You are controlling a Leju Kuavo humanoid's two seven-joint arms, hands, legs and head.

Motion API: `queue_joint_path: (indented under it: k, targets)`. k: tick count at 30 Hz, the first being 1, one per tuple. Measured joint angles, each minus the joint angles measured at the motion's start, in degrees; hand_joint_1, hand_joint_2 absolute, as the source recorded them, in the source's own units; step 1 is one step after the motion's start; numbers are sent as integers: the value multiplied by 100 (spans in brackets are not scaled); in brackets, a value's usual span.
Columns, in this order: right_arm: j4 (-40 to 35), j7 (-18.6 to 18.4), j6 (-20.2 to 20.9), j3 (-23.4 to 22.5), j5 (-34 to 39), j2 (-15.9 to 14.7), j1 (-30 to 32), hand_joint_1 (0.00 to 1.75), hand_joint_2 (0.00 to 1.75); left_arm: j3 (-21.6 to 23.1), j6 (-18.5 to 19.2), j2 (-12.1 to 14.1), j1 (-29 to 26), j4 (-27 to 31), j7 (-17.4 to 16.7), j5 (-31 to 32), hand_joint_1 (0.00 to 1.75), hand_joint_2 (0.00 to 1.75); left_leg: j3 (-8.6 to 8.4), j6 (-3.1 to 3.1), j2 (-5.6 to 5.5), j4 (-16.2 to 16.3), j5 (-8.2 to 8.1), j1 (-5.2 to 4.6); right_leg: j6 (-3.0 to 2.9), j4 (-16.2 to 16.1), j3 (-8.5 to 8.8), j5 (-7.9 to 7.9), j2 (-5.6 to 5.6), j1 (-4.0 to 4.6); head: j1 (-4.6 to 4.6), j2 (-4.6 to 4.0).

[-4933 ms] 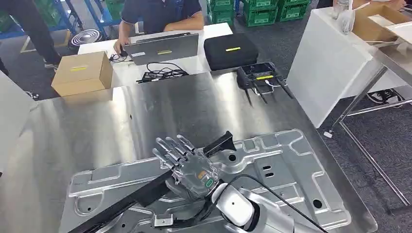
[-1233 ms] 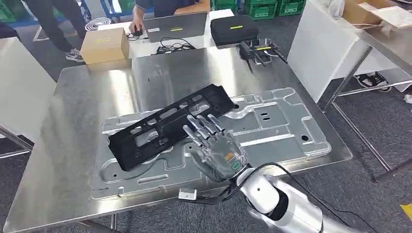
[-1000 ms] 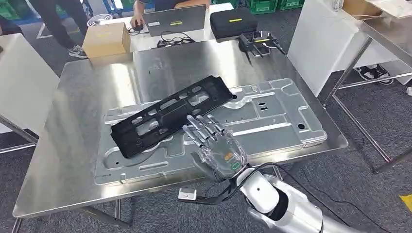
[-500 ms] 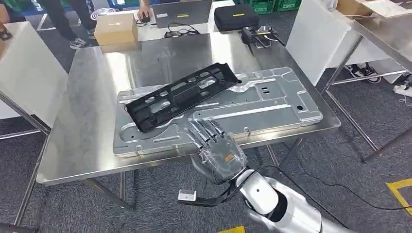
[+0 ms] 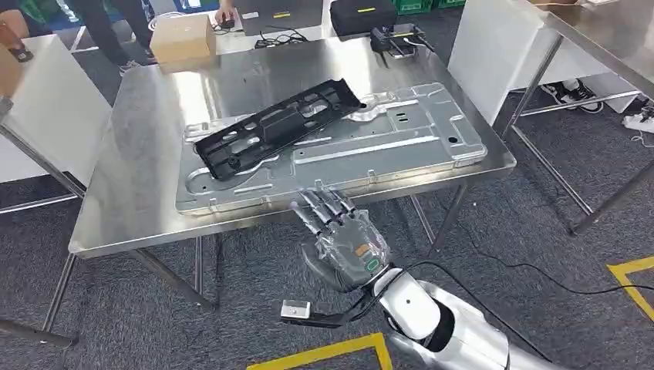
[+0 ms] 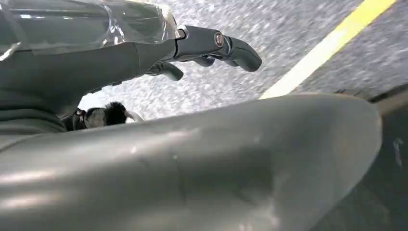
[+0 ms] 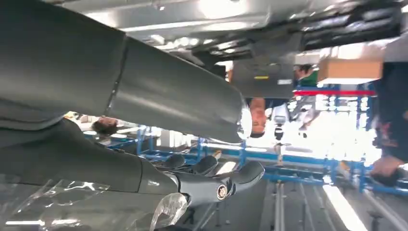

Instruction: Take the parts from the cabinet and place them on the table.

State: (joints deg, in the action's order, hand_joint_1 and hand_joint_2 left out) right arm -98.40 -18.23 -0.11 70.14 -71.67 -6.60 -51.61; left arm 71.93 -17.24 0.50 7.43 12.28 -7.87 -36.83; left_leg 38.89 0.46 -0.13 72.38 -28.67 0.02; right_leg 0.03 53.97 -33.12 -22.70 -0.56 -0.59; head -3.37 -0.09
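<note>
We judged the placing step done. Going left to right: a cardboard box (image 5: 183,36) sat at the counter (image 5: 123,208) far edge, then the black part (image 5: 276,127) lay tilted across a grey stamped panel (image 5: 385,146) on top. Right hand (image 5: 339,239) (fingers apart, holding nothing) hung just off the near edge; left hand (image 6: 207,45) empty too, low over the floor. Next: back to the cabinet w/ no obstacle nearby but the counter legs.
</note>
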Motion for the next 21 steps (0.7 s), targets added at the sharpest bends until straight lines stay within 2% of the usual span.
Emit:
queue_joint_path:
  k: [1,2,3,4,5,7,8,9,10,11,12,13,14,15,16,17,18,19,20,21]
  targets:
    - [0,-2,0,4,0,0,3,0,0,0,2,0,2,0,0,2,0,0,-244,29,0,-268,222,-3,9,1,-89,71,1,5,2,0]
    - [0,-2,-2,2,0,0,0,0,0,0,0,2,10,0,0,2,0,0,-590,72,-1,-716,394,-10,19,1,-167,142,6,14,0,2]
    - [0,-2,-2,2,0,2,-5,0,0,0,-2,2,20,0,0,2,0,0,-976,124,-2,-1241,435,-30,33,0,-228,208,12,21,2,2]
    - [-2,-6,-4,2,-2,15,-11,0,0,-2,-9,22,44,0,0,2,0,0,-1319,210,1,-1855,126,-52,50,1,-264,275,6,5,2,2]
    - [-4,-11,-7,2,-2,17,-15,0,0,-4,-11,28,49,0,2,2,0,0,-1488,203,5,-2159,88,-90,80,-2,-268,316,4,9,2,2]
    - [-4,-20,-9,2,0,37,-24,0,0,-4,-9,24,44,0,11,2,0,0,-1385,250,-11,-2095,157,-134,164,-47,-255,418,-7,-35,0,0]
    - [-2,-20,-7,2,2,39,-23,0,0,-4,-9,22,41,0,4,2,0,0,-1345,288,-11,-2119,246,-127,209,-83,-264,494,-5,-34,2,2]
    - [-4,-20,-7,2,11,37,-21,0,0,-4,-7,17,43,0,7,-11,0,0,-1303,317,6,-2165,353,-67,236,-69,-312,439,3,-31,-4,-2]
    - [-4,-20,-7,2,22,37,-23,0,0,-4,-7,20,45,0,7,-15,0,0,-1229,333,6,-2164,434,-77,251,129,-416,95,22,-37,4,0]
    - [-4,-20,-7,2,28,37,-22,0,0,-7,-7,28,37,0,7,-20,0,0,-1138,366,11,-2160,518,-77,266,543,-549,-370,22,-42,4,2]
    - [-4,-20,-7,2,35,37,-16,0,0,-7,-7,26,35,0,9,-22,0,0,-1048,366,14,-2156,592,-78,285,1041,-669,-742,24,-47,2,0]
    - [-4,-17,-7,4,37,37,-15,0,0,-7,-7,26,36,0,9,-22,0,0,-961,367,16,-2148,657,-80,301,1479,-756,-957,24,-44,4,2]
    - [-4,-17,-4,4,44,37,-10,0,0,-7,-4,26,36,0,9,-24,0,0,-877,363,22,-2136,730,-80,317,1872,-808,-1024,23,-46,4,0]
    - [-4,-17,-2,6,50,37,-5,0,0,-7,2,24,32,0,9,-24,0,0,-771,357,31,-2125,799,-79,326,2080,-782,-949,23,-51,4,0]
    - [-4,-15,-2,11,52,37,-4,0,0,-7,2,22,28,0,9,-31,0,0,-678,341,37,-2109,860,-70,339,2017,-649,-740,23,-59,4,2]
    - [-4,-9,-2,13,59,37,-4,0,0,-7,2,22,27,0,9,-33,0,0,-578,314,38,-2074,918,-54,352,1692,-349,-470,23,-71,4,2]
    - [-4,0,-2,13,79,37,-9,0,0,-7,2,22,28,0,9,-33,0,0,-498,278,37,-2019,950,-35,376,1203,20,-332,22,-89,4,2]
    - [-13,0,-2,13,87,42,-19,0,0,-9,0,28,30,0,9,-33,0,0,-436,242,30,-1940,972,-43,415,612,461,-399,24,-124,7,2]
    - [-18,13,0,13,92,54,-40,0,0,-11,-2,31,35,0,9,-35,0,0,-357,226,20,-1850,983,-70,396,137,749,-598,52,-92,2,2]
    - [-22,15,0,9,103,61,-47,0,0,-13,-4,31,37,0,11,-37,0,0,-316,175,23,-1821,1034,-73,299,58,733,-686,68,-89,0,2]
